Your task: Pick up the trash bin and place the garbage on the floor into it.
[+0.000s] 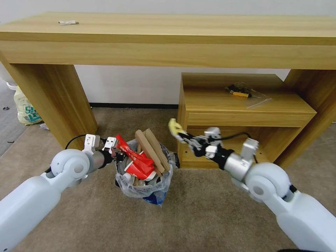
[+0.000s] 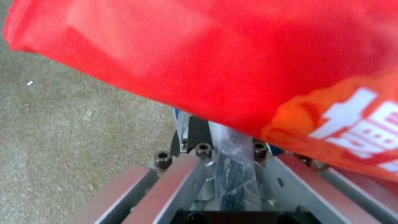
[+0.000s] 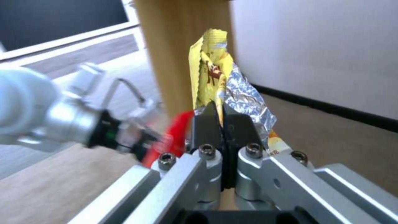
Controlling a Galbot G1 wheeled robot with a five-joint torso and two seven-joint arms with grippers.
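The trash bin (image 1: 143, 185), black with a crinkly plastic liner, sits between my arms on or just over the beige floor (image 1: 196, 217); I cannot tell if it touches. Garbage fills it: a red wrapper (image 1: 134, 159), a red-white bowl (image 1: 140, 169) and cardboard strips (image 1: 152, 150). My left gripper (image 1: 117, 154) is shut on the bin's rim (image 2: 234, 161), with the red wrapper (image 2: 232, 62) just above the fingers. My right gripper (image 1: 187, 138) is raised to the right of the bin and is shut on a yellow foil wrapper (image 1: 176, 129), which stands up between its fingers (image 3: 213, 81).
A wooden desk (image 1: 168, 38) spans the back, with its thick leg (image 1: 52, 101) behind my left arm. A low wooden cabinet (image 1: 241, 115) stands right behind my right gripper. A yellowish shopping bag (image 1: 26, 108) lies far left. Open carpet lies in front.
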